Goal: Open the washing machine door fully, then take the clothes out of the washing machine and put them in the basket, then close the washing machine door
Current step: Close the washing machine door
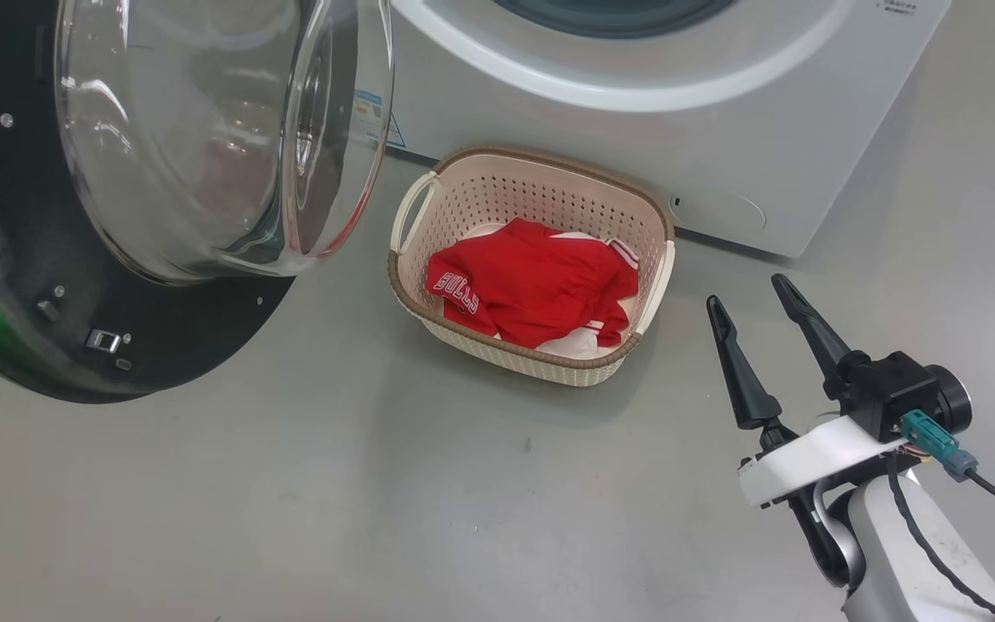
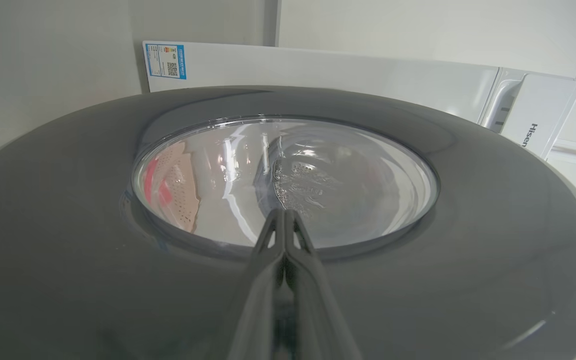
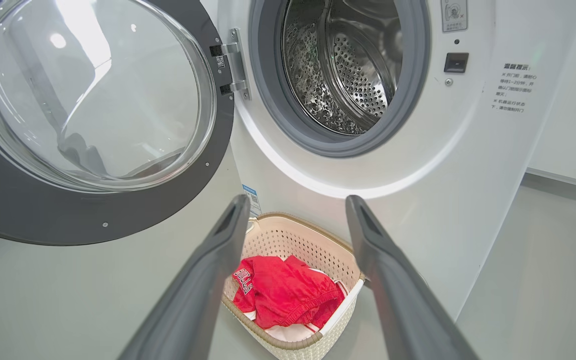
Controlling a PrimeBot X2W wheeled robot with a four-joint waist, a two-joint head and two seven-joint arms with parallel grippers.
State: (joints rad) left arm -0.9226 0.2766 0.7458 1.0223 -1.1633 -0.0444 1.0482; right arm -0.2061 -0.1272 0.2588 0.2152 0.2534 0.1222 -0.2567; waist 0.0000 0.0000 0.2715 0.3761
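Note:
The washing machine door (image 1: 22, 259) stands open at the left, its glass bowl (image 1: 221, 130) bulging toward the white washing machine (image 1: 636, 112). In the right wrist view the steel drum (image 3: 348, 65) shows no garments. The red clothes (image 1: 532, 285) with white "BULLS" lettering lie in the cream basket (image 1: 549, 160) on the floor before the machine. My right gripper (image 1: 746, 292) hovers open and empty to the right of the basket. My left gripper (image 2: 284, 214) is shut on nothing, its tips at the lower edge of the window on the door's outer face (image 2: 468, 225).
Grey floor (image 1: 377, 501) stretches in front of the basket and under the open door. A white wall and a grey skirting (image 3: 568, 180) run to the right of the machine. The door's hinge (image 3: 233, 65) sits on the left of the opening.

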